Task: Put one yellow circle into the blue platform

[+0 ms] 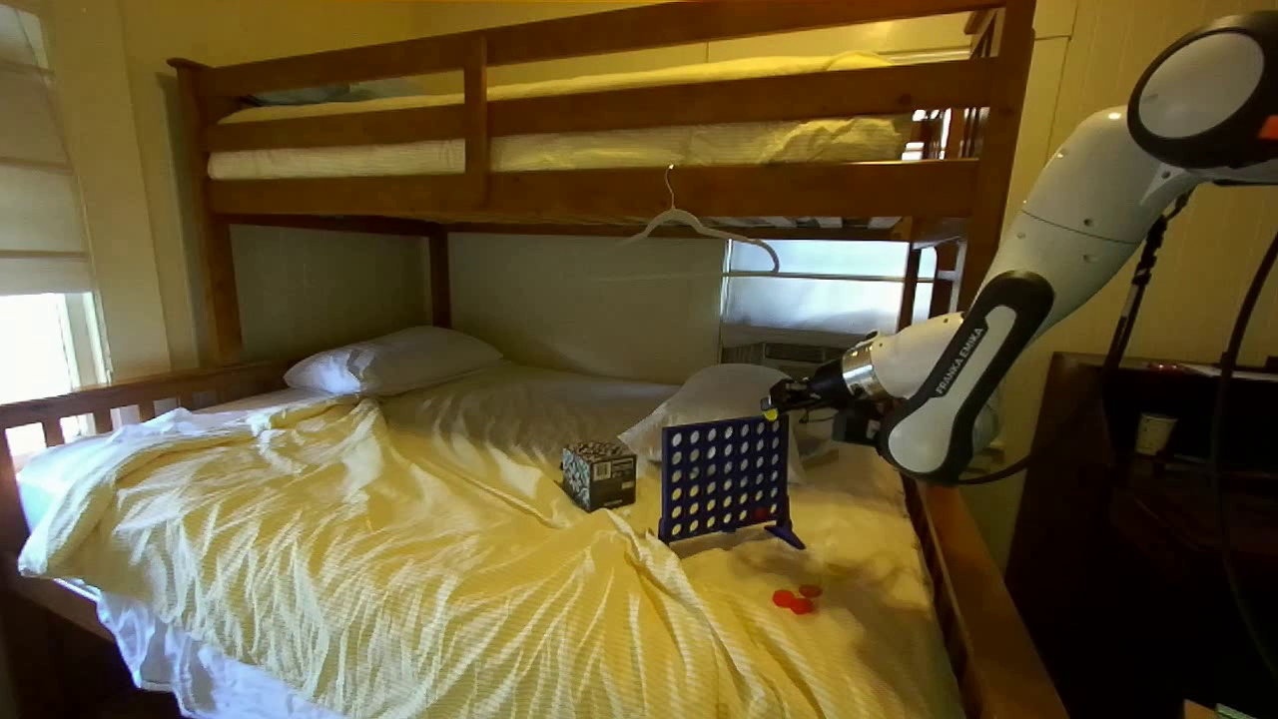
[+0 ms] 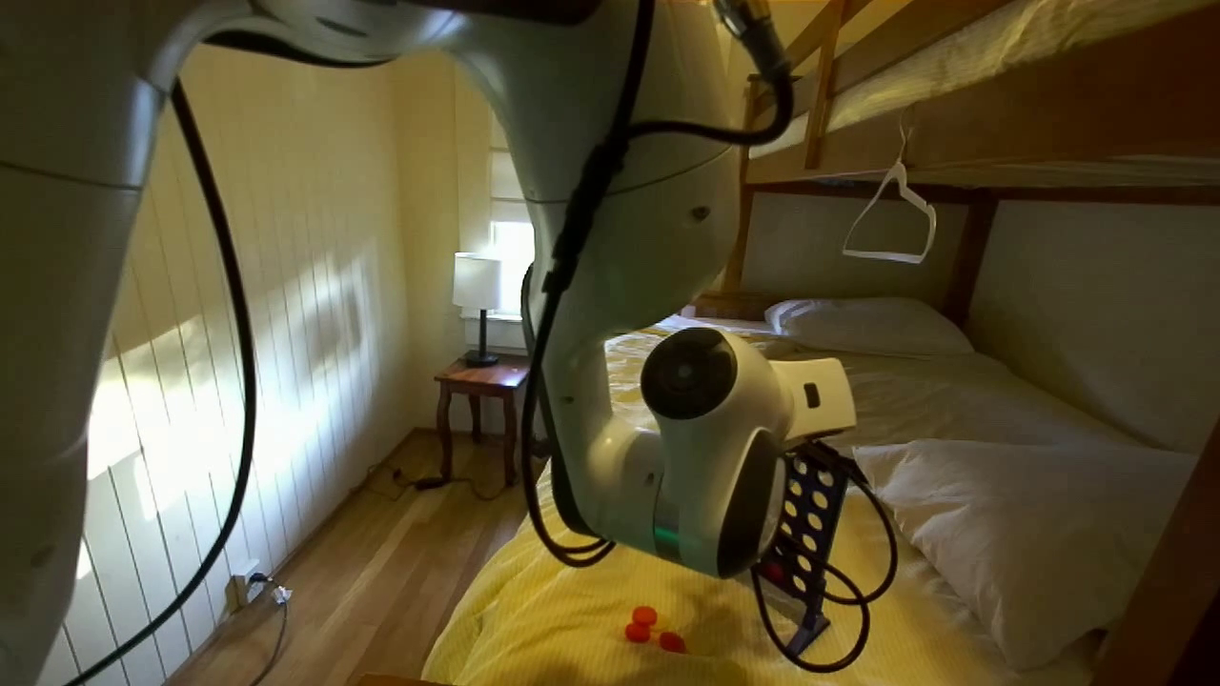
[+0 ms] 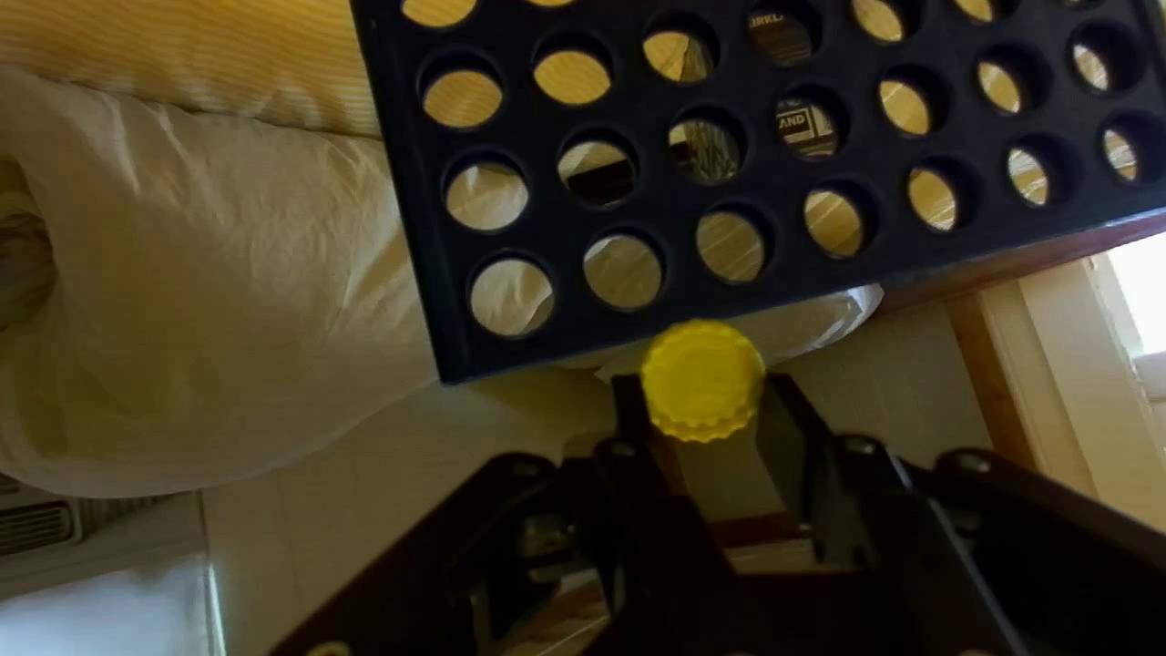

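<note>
Nearest in the wrist view, our gripper (image 3: 707, 405) pinches the yellow circle (image 3: 701, 375) by opposite sides of its ridged rim, a hold we judge sound: we take the circle for light, stiff plastic, hard to break but apt to twist or slip if nipped off-centre. Farther out, in an exterior view, we see it at the top edge of the upright blue platform (image 1: 721, 478), toward one end, though whether the two touch we cannot tell.
</note>
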Robot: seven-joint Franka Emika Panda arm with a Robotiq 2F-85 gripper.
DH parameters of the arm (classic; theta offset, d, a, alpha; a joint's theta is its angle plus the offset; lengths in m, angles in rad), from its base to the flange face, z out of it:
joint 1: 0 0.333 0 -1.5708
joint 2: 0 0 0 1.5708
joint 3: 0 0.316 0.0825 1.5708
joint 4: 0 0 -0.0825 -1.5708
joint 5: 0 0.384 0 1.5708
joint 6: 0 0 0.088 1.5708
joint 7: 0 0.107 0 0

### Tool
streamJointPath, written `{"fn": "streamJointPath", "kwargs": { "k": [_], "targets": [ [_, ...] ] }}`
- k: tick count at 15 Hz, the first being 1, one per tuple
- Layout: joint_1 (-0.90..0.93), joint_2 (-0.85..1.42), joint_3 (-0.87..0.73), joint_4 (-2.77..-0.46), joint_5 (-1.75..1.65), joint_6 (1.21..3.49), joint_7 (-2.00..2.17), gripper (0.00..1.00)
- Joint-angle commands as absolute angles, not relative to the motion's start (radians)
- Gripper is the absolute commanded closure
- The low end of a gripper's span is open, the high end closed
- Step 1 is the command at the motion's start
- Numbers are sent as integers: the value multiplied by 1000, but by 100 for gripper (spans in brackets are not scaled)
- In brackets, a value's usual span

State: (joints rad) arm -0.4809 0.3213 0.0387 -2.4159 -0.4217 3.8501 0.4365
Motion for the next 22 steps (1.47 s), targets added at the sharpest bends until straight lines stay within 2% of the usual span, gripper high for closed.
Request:
{"fn": "streamJointPath", "kwargs": {
  "k": [1,22],
  "targets": [
    [-437,331,4,-2406,-363,3878,416,90],
    [-349,379,-47,-2354,-215,3895,312,90]
  ]
}}
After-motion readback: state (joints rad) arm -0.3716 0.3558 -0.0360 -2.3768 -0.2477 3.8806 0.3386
